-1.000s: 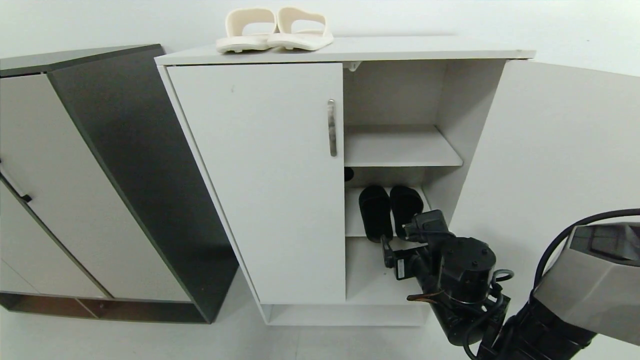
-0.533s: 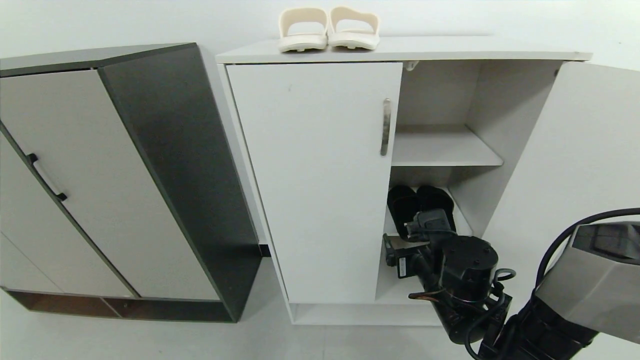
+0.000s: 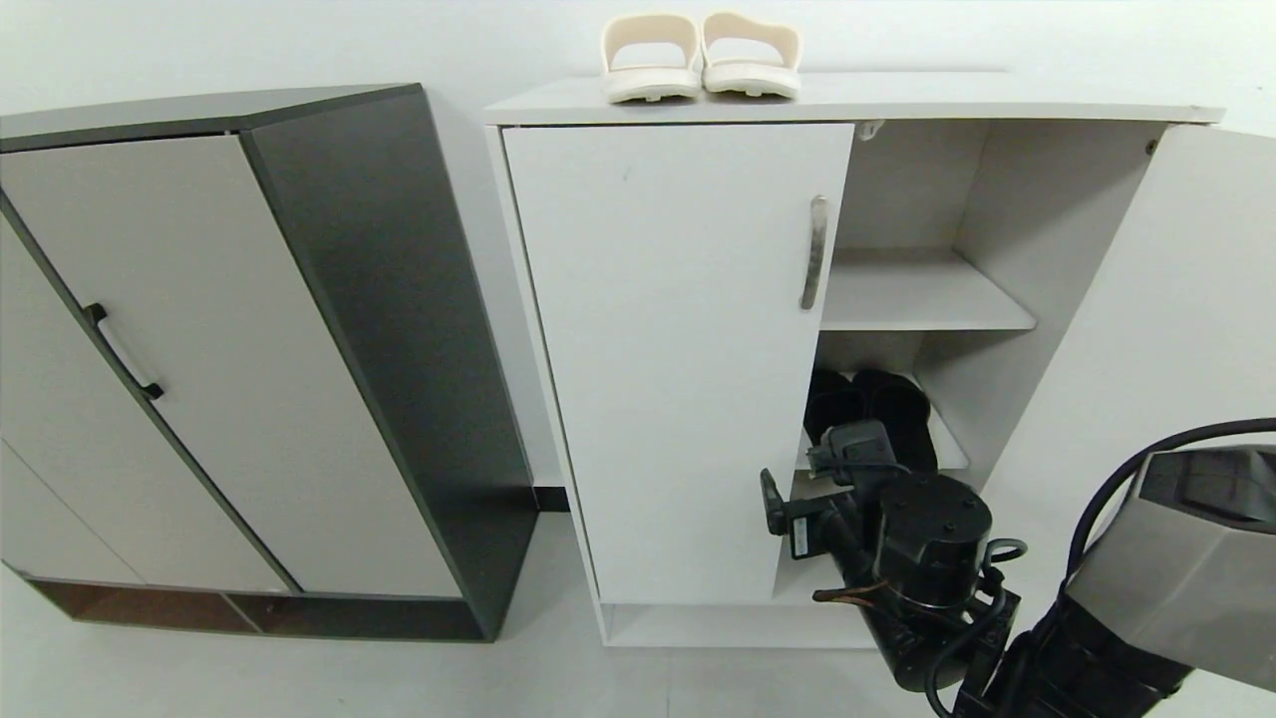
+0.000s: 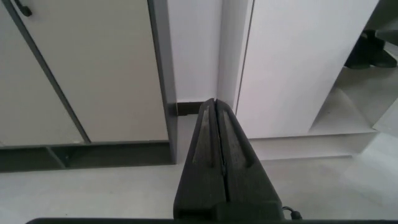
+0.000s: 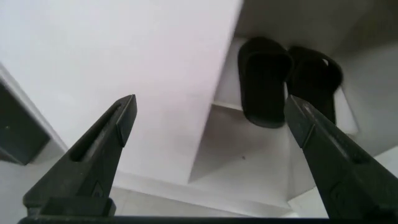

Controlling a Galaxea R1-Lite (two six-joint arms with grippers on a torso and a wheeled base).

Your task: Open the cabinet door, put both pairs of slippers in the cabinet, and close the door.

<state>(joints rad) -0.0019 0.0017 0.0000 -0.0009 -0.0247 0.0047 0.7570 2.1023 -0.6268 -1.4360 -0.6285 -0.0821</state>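
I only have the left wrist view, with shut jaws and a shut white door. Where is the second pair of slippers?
Observer: The cream slippers sit side by side on top of the white cabinet, above its shut left door.
Operator: What about the right gripper?
Observer: The right gripper is before the opening, jaws wide open and empty, pointing toward the black slippers on the middle shelf.
Operator: Is the other door open?
Observer: Yes, the right door stands swung wide open.

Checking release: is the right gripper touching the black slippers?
Apart. Right wrist view: right gripper open, black slippers lying well beyond its fingers.
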